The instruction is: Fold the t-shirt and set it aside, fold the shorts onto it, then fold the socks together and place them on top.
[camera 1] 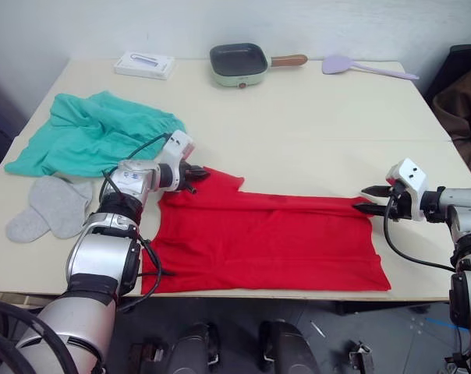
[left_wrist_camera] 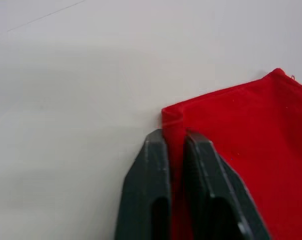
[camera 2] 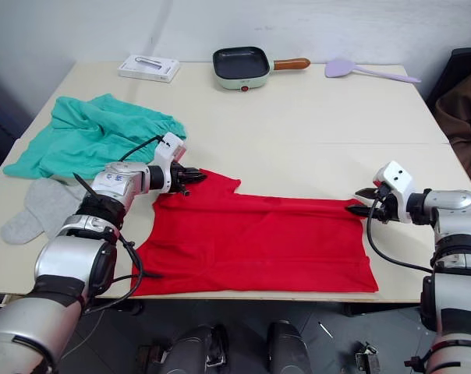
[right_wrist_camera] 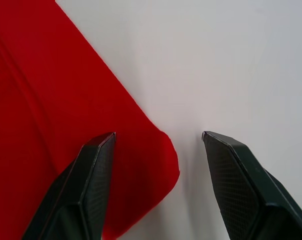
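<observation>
1. Near the front edge of the table point(camera 1: 313, 132), the t-shirt point(camera 1: 267, 245) lies spread flat as a wide red band, its lower hem close to the table's edge; part of its near left corner is hidden behind the left forearm.
2. The left claw point(camera 1: 195, 176) is clenched on the t-shirt's upper left corner; the left wrist view shows a thin fold of red cloth pinched between the two black fingers point(left_wrist_camera: 146, 195).
3. The right claw point(camera 1: 368, 199) sits at the t-shirt's upper right corner with its fingers spread apart; in the right wrist view one finger point(right_wrist_camera: 91, 190) overlaps the red cloth and the other is over bare table, so it grips nothing. Whether the fingertips touch the cloth is hard to make out.
4. The shorts point(camera 1: 91, 132) lie crumpled at the table's left side, well apart from the right claw and just behind the left arm.
5. The socks point(camera 1: 52, 206) lie side by side in front of the shorts, near the left edge, one partly overlapping the other.
6. At the far edge stand a small white box point(camera 1: 145, 65), a square green pan point(camera 1: 239, 64) with a wooden handle and a lilac spatula point(camera 1: 360, 68).
</observation>
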Motion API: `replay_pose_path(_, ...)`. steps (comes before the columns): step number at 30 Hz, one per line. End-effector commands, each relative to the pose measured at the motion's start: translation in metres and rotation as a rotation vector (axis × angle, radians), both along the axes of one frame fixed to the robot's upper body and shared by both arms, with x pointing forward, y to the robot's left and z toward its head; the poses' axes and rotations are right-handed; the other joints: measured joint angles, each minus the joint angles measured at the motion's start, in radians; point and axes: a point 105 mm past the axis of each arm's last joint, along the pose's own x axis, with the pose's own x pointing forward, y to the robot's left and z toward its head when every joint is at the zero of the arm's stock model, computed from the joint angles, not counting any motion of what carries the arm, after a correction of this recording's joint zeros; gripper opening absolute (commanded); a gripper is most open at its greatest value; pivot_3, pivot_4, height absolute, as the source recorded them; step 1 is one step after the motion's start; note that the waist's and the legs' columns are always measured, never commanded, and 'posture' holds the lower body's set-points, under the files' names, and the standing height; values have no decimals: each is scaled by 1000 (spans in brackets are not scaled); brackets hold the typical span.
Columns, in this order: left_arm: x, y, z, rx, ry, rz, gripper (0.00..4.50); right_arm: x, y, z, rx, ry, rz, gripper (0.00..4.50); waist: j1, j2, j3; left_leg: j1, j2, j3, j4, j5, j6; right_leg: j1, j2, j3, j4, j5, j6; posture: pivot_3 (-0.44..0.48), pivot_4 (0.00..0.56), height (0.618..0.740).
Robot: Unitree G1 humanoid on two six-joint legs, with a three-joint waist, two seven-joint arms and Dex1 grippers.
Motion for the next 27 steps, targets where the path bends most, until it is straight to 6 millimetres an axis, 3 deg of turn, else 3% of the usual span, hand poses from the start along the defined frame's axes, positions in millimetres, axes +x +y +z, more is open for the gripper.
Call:
replay_pose_path(1,-3,1,-8,21,13,-12,0,1,1,13,18,-40,18,1855,0,0,0,0,0,0,0,0,0,0,0,0,0,0,0,0,150,740)
replay_pose_path(6,-4,2,-11,26,10,-19,0,1,0,13,14,-48,16,24,0,0,0,0,0,0,0,0,0,0,0,0,0,0,0,0,150,740)
replay_pose_path(12,-5,4,-9,38,-59,-36,0,0,1,19,-5,-106,46,24,0,0,0,0,0,0,0,0,0,0,0,0,0,0,0,0,150,740)
replay_pose_path(16,-11,9,25,-32,-286,-117,0,-2,0,40,-5,-252,71,24,-2,0,0,0,0,0,0,0,0,0,-1,0,0,0,0,0,150,740)
replay_pose_path(20,-35,17,44,85,-573,-259,0,-11,-4,52,-84,-463,100,24,-2,0,0,0,1,0,-1,0,0,0,-1,0,0,0,0,0,150,740)
replay_pose_path(23,-54,24,49,148,-728,-319,0,-24,-5,43,-132,-521,135,24,-2,0,0,0,0,0,0,-1,0,0,-2,1,-1,0,0,0,150,740)
replay_pose_path(27,-75,32,38,297,-850,-400,0,-35,-2,26,-165,-555,153,24,0,0,0,1,0,-1,0,-1,1,1,-3,1,-4,0,0,0,150,740)
